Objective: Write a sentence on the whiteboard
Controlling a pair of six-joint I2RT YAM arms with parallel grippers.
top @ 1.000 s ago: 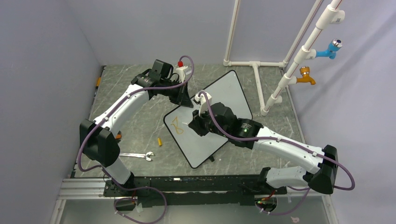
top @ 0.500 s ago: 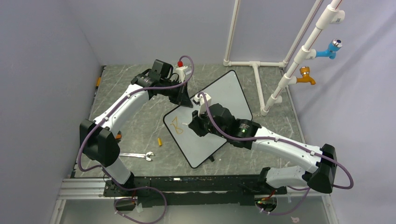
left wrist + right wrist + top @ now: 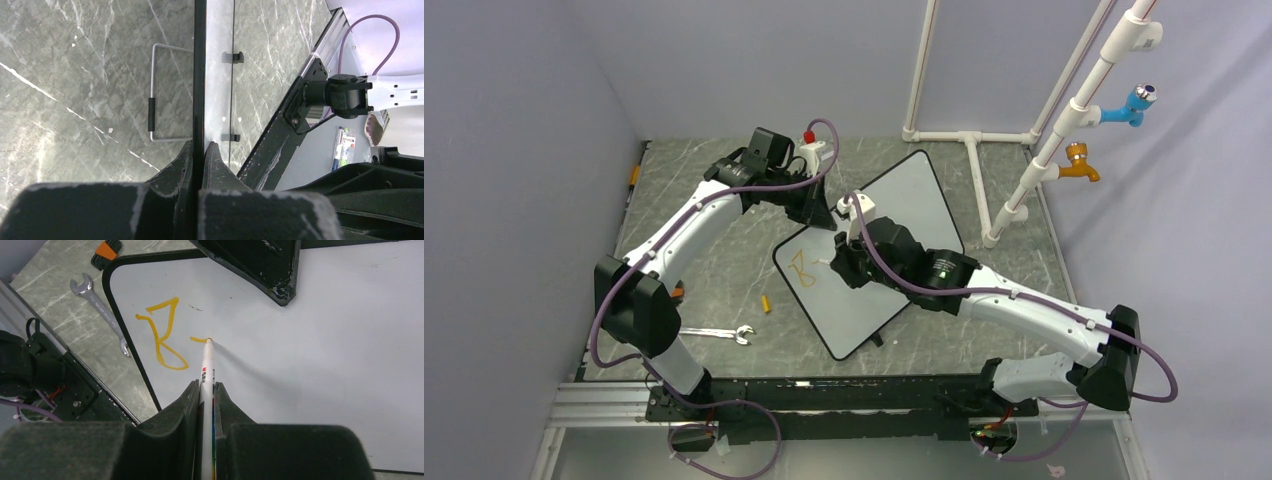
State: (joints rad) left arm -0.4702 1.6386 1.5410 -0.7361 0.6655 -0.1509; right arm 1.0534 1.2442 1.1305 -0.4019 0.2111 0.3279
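Note:
The whiteboard (image 3: 914,200) lies tilted on the table, white with a thin black frame. It also fills the right wrist view (image 3: 325,365). The sentence (image 3: 162,335) is an orange "B" plus a short orange stroke beside it; it also shows in the top view (image 3: 802,268). My right gripper (image 3: 206,390) is shut on a white marker (image 3: 206,370) whose tip touches the board at the end of that stroke. My left gripper (image 3: 199,150) is shut on the whiteboard's black frame edge (image 3: 199,70), at the board's far-left edge in the top view (image 3: 822,215).
A silver wrench (image 3: 716,334) and a small yellow marker cap (image 3: 766,303) lie on the table left of the board. An orange-black tool (image 3: 107,249) lies near the wrench (image 3: 100,310). White pipes (image 3: 984,150) with blue and orange taps stand at the back right.
My right gripper has shifted slightly up and right over the board with the marker, and a short orange stroke has appeared beside the "B". The left arm has not moved.

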